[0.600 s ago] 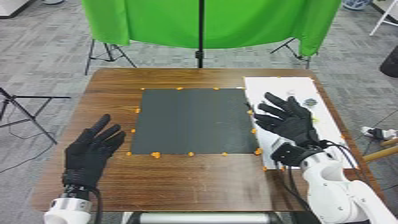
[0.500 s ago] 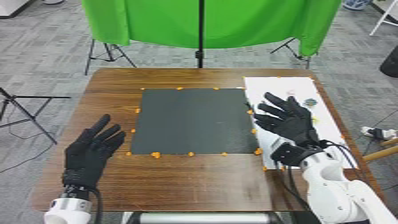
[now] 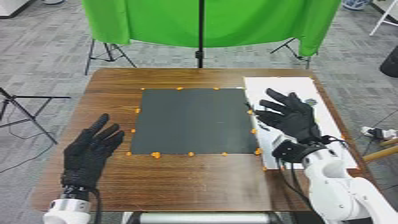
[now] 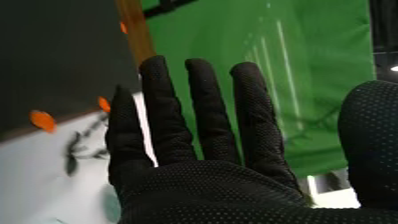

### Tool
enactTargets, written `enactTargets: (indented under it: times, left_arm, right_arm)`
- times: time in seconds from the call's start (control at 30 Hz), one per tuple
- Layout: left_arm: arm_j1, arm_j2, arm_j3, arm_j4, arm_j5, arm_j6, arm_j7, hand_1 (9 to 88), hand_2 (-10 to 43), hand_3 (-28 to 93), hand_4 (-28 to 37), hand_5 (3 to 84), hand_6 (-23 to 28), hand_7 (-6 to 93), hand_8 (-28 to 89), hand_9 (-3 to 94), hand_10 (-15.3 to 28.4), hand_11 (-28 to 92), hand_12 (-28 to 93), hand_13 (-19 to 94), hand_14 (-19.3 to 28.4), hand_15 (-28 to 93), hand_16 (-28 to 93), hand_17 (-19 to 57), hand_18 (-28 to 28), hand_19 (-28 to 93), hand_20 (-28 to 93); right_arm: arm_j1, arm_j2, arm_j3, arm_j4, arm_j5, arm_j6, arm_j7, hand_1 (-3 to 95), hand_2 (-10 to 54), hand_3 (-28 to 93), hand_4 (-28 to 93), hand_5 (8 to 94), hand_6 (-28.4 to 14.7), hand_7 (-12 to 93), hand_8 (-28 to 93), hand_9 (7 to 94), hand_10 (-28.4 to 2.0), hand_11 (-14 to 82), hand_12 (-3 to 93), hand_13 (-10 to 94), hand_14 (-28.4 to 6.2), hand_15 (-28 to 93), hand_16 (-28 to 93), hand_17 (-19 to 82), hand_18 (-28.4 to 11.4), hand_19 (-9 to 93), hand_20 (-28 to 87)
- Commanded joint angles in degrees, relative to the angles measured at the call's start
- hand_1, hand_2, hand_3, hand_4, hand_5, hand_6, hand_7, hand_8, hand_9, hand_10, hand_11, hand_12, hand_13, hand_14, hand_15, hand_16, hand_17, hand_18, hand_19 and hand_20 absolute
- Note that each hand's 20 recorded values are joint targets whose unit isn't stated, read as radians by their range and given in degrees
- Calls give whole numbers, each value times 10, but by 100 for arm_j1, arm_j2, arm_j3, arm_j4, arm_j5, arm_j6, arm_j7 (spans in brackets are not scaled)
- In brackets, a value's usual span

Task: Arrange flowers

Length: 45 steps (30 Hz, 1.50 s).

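On the three o'clock side of the counter [image 3: 204,182], a white sheet [image 3: 280,83] was laid beside a dark mat [image 3: 191,120], and above that sheet the right hand [image 3: 293,120] was held open, its fingers straight and spread, with nothing gripped. A dark leafy sprig [image 3: 250,106] was seen on the sheet's nine o'clock border, close to the mat; from the right palm it was placed at about ten o'clock. Its long axis seemed to be set roughly from eleven to five, though this could not be told surely, as part of it was covered by the hand. A small grey-green bloom [image 3: 311,101] was partly hidden past the fingers, at about one o'clock from the same palm.

By far the nearer to both was the right hand; the left hand [image 3: 91,150] was held open over the bare wood, well apart, at the mat's eight o'clock side. If the sprig was to be picked first, a shift toward ten o'clock and a lowering seemed to be called for, with the thumb and fingers brought across the stem.
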Motion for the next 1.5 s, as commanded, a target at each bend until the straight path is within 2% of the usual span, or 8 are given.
enactTargets:
  times: [0.03, 0.27, 0.4, 0.5, 0.77, 0.97, 1.33, 1.5]
  left_arm:
    - [146, 96, -42, -45, -54, 86, 142, 215, 53, 793, -283, 379, 86, 98, -91, 344, 203, 213, 105, 225, 283, 481, -84, -109, 267, 539, 34]
    - [259, 95, -140, -51, -69, 106, 156, 214, 53, 792, -283, 378, 86, 99, -91, 344, 204, 214, 105, 224, 283, 480, -83, -109, 267, 538, 33]
    - [250, 132, -85, -50, -106, 136, 249, 214, 53, 793, -283, 378, 86, 99, -92, 344, 204, 214, 105, 224, 283, 480, -83, -109, 267, 539, 33]
    - [230, 135, -96, -45, -95, 104, 226, 214, 53, 793, -283, 377, 86, 99, -91, 344, 204, 214, 105, 225, 283, 481, -83, -109, 267, 539, 33]
    - [216, 211, -74, -48, -137, 131, 252, 214, 53, 793, -283, 376, 85, 100, -92, 344, 203, 214, 105, 225, 282, 481, -83, -109, 267, 539, 33]
    - [251, 241, -112, -62, -155, 162, 266, 214, 53, 793, -283, 377, 86, 100, -92, 344, 204, 215, 105, 225, 282, 481, -83, -109, 267, 539, 33]
    - [222, 96, -179, -61, -70, 97, 119, 215, 53, 793, -283, 378, 87, 99, -92, 344, 204, 215, 105, 225, 283, 481, -84, -110, 267, 539, 33]
    - [228, 135, -154, -63, -95, 109, 135, 214, 53, 793, -283, 377, 87, 99, -92, 344, 203, 216, 105, 225, 283, 482, -84, -110, 267, 539, 33]
  right_arm:
    - [-487, 677, 141, -506, -510, 1476, -302, 142, 54, 781, -283, 473, -14, 155, -134, 496, -163, 168, 129, 417, -179, 323, 159, 76, -270, 539, 167]
    - [-1295, 957, 586, -1059, -2498, 2363, 1101, 190, 20, 791, -282, 520, -48, 162, -137, 544, -177, 309, 135, 466, -180, 569, 98, 185, -272, 750, 250]
    - [-890, 1153, 44, -1275, -5010, 2598, 3573, 228, -6, 782, -280, 557, -63, 171, -138, 569, -200, 418, 154, 502, -185, 666, 94, 234, -271, 798, 297]
    - [-710, 1223, -264, -1291, -6366, 2238, 4837, 261, -19, 764, -259, 590, -71, 161, -131, 622, -205, 438, 156, 585, -177, 705, 104, 319, -271, 844, 304]
    - [-234, 1416, -1143, -1068, -8152, 1454, 6231, 298, -52, 753, -231, 645, -65, 171, -123, 683, -187, 492, 179, 670, -149, 736, 138, 423, -238, 927, 263]
    - [-63, 1412, -1469, -969, -8737, 1045, 6756, 309, -61, 744, -225, 662, -63, 182, -124, 693, -181, 511, 185, 686, -140, 741, 149, 440, -235, 932, 286]
    - [263, 1376, -1865, -770, -8890, 216, 6663, 316, -66, 734, -224, 674, -65, 184, -123, 701, -182, 506, 184, 693, -141, 735, 154, 449, -234, 932, 285]
    - [583, 1309, -2187, -637, -8930, -52, 6667, 318, -69, 731, -225, 677, -64, 185, -122, 704, -179, 503, 185, 694, -140, 733, 156, 450, -234, 932, 281]
